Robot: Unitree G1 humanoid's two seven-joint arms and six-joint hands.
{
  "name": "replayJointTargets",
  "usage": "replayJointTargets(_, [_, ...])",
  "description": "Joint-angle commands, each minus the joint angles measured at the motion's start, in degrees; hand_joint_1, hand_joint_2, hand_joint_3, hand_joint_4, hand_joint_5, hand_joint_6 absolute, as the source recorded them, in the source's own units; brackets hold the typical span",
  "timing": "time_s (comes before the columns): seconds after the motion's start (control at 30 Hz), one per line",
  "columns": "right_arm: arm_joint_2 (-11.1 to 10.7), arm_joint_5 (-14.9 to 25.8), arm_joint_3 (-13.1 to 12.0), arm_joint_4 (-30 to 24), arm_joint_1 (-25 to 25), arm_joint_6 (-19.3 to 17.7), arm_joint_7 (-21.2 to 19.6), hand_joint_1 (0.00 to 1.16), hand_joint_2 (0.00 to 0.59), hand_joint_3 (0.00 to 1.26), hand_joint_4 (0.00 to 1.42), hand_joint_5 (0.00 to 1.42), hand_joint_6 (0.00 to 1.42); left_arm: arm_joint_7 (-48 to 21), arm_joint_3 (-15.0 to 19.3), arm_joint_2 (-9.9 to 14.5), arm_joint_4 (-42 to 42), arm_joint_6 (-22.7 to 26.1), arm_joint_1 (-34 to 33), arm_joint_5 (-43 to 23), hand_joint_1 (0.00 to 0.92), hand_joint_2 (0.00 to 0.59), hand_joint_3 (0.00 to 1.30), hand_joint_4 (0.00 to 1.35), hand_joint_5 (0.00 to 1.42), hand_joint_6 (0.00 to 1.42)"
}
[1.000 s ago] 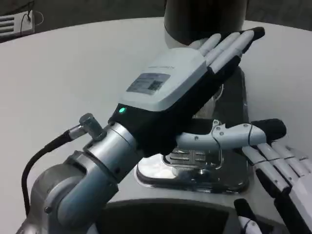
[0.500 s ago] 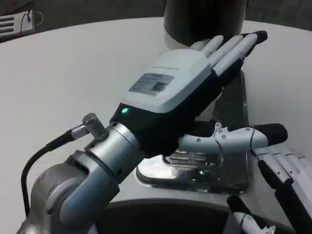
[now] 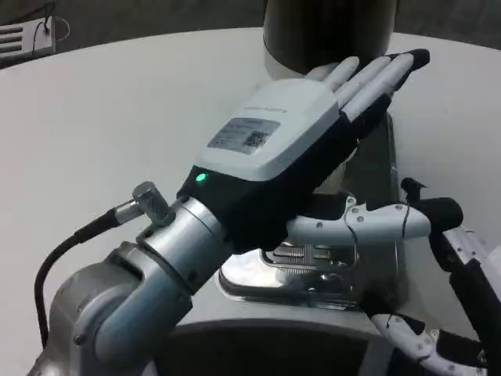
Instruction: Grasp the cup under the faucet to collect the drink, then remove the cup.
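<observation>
Bench (image 3: 117, 102): white and curved, with a dark floor beyond its far edge; a pale slatted object (image 3: 22, 35) lies past the far left corner.
Dispenser (image 3: 329, 27): dark rounded body standing at the far edge of the bench, cut off at the top.
Drip tray (image 3: 313, 274): shiny metal with a slotted grate, on the bench in front of the dispenser toward the near edge.
Left robot hand (image 3: 290, 137): over the drip tray, white back up with a green light near the wrist; fingers straight and close together, reaching toward the dispenser, thumb stretched out sideways above the grate; it holds nothing visible.
Right robot hand (image 3: 450, 290): at the near right edge, partly cut off; white and black fingers spread apart, nothing in them.
Cup: cannot be made out; the space under the left robot hand is hidden.
</observation>
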Motion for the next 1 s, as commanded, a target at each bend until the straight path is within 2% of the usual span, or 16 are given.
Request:
replayJointTargets(0.03, [1.2,3.5,0.7,1.6,-1.9,1.7,0.9,0.44,0.294,0.0,0.05,0.09,0.18,-1.4,-0.6,0.3,-0.4,0.1,1.7,-0.1,0.0,0.114,0.0,0.0,0.0,0.0])
replayJointTargets(0.3, [2.8,6.0,3.2,4.2,-7.0,4.8,1.1,0.48,0.278,0.0,0.04,0.09,0.18,-1.4,0.2,0.4,-1.1,0.3,2.5,-0.1,0.0,0.114,0.0,0.0,0.0,0.0])
replayJointTargets(0.57, [2.9,6.2,4.6,5.9,-9.2,6.0,0.7,0.52,0.267,0.0,0.03,0.09,0.18,-1.7,0.4,0.5,-1.8,0.5,3.1,0.2,0.0,0.115,0.0,0.0,0.0,0.0])
replayJointTargets(0.8, [2.8,6.1,5.4,7.1,-10.2,5.8,0.4,0.53,0.267,0.0,0.03,0.08,0.18,-0.1,2.0,0.0,-3.3,0.1,4.6,-0.3,0.0,0.117,0.0,0.0,0.0,0.0])
replayJointTargets(1.0, [2.7,6.5,6.0,8.3,-11.5,5.9,0.5,0.54,0.267,0.0,0.03,0.07,0.18,5.0,5.1,-1.5,-5.4,-2.0,7.7,-1.0,0.0,0.124,0.0,0.0,0.0,0.0])
